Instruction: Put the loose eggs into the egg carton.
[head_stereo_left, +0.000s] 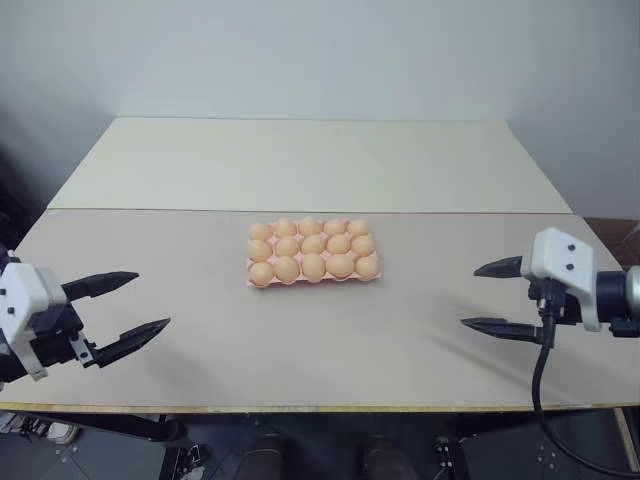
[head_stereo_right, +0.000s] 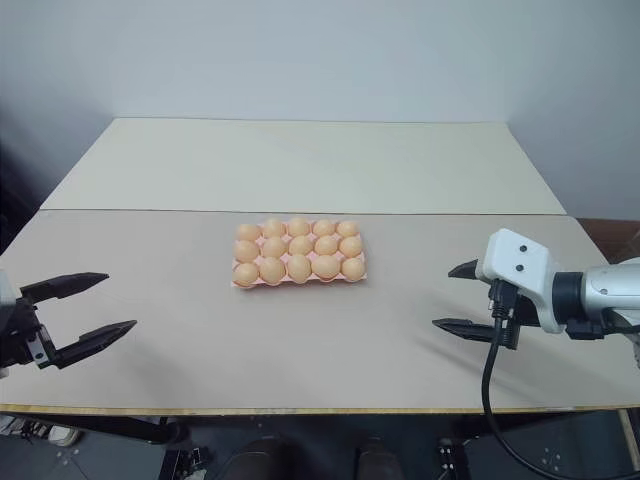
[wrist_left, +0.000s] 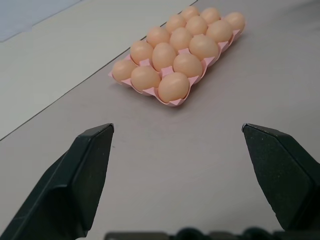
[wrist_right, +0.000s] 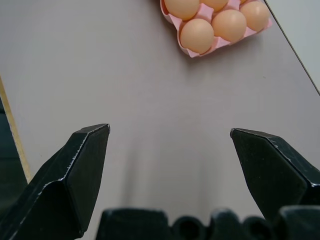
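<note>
The egg carton (head_stereo_left: 313, 278), a pale pink tray, lies near the middle of the worktop (head_stereo_left: 300, 340), on the nearer of its two panels and just short of the seam between them. Its three rows of five cups each carry an egg (head_stereo_left: 314, 265); counting across the head views gives fifteen, with no vacant cup visible. No loose egg lies on the bare surface around the tray in any view. The left claw (head_stereo_left: 118, 313) hangs above the near left part of the worktop, well apart from the carton, its two black fingers spread wide and holding nothing. The right claw (head_stereo_left: 498, 297) hangs above the near right part, likewise well apart from the tray, fingers parted and empty. Both wrist views confirm this: open fingers frame bare surface, with the filled tray beyond them. Judgement: the placing step appears complete, and the moment reads as both arms standing clear after the last egg went in. The next move calls for no further grasp; at most a check that every egg sits fully down in its cup, then keeping the arms clear of the tray so nothing is nudged.
</note>
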